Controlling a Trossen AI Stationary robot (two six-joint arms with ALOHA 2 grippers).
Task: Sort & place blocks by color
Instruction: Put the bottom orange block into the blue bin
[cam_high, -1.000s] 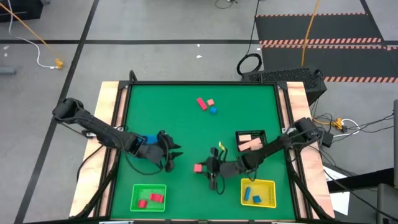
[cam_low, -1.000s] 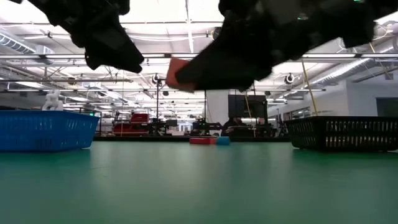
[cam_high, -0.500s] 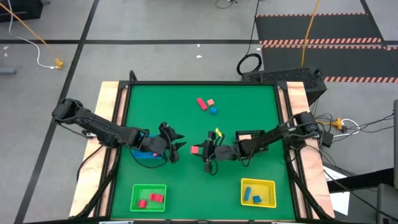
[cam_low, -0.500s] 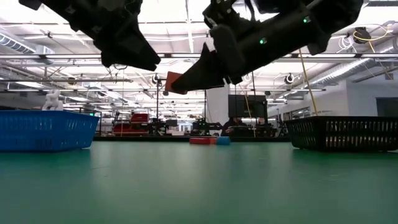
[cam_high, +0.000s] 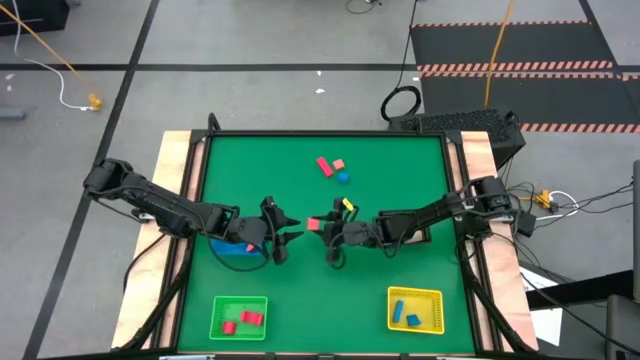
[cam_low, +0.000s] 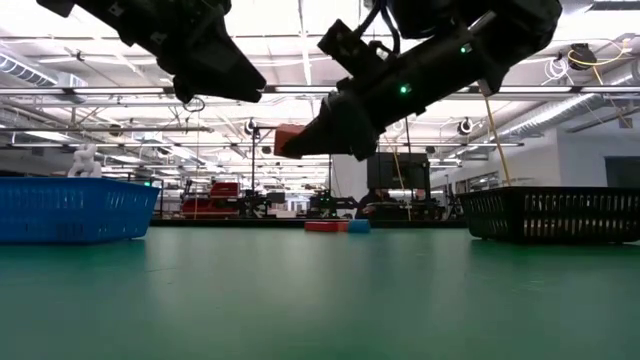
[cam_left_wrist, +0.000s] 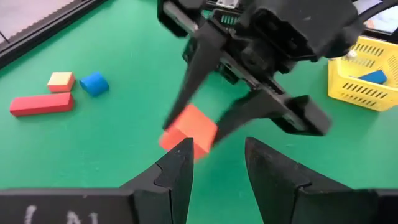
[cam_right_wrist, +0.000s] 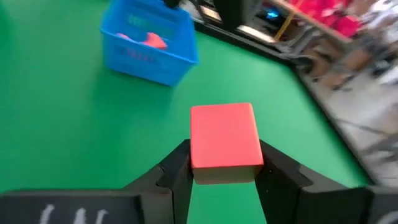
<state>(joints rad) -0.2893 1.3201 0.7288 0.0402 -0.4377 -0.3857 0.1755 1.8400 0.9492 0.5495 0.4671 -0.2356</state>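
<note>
My right gripper (cam_high: 322, 228) is shut on a red cube (cam_high: 314, 224) held above the middle of the green table. The cube also shows in the right wrist view (cam_right_wrist: 225, 143) and in the low view (cam_low: 290, 140). My left gripper (cam_high: 286, 238) is open and empty, just left of the cube and pointing at it. In the left wrist view its fingers (cam_left_wrist: 217, 163) stand a little short of the cube (cam_left_wrist: 189, 132). A red bar (cam_high: 324, 166), a salmon cube (cam_high: 339, 164) and a blue piece (cam_high: 343, 177) lie on the far part of the table. My right gripper pinches the red cube by two opposite sides (cam_right_wrist: 194, 149) between its two fingers, at their free ends. The fingers come nearly level from the table's right, slanting a little down. The cube is lifted clear of the table.
A blue tray (cam_high: 232, 248) holding a salmon piece sits under my left arm. A green tray (cam_high: 240, 317) with red pieces and a yellow tray (cam_high: 415, 309) with blue pieces stand near the front edge. A black tray (cam_high: 405, 218) lies under my right arm.
My right gripper has carried the red cube toward the table's far edge and a little left, keeping it clear of the table. My left gripper has gone a little toward the far edge and the right, nearer the cube, staying open.
</note>
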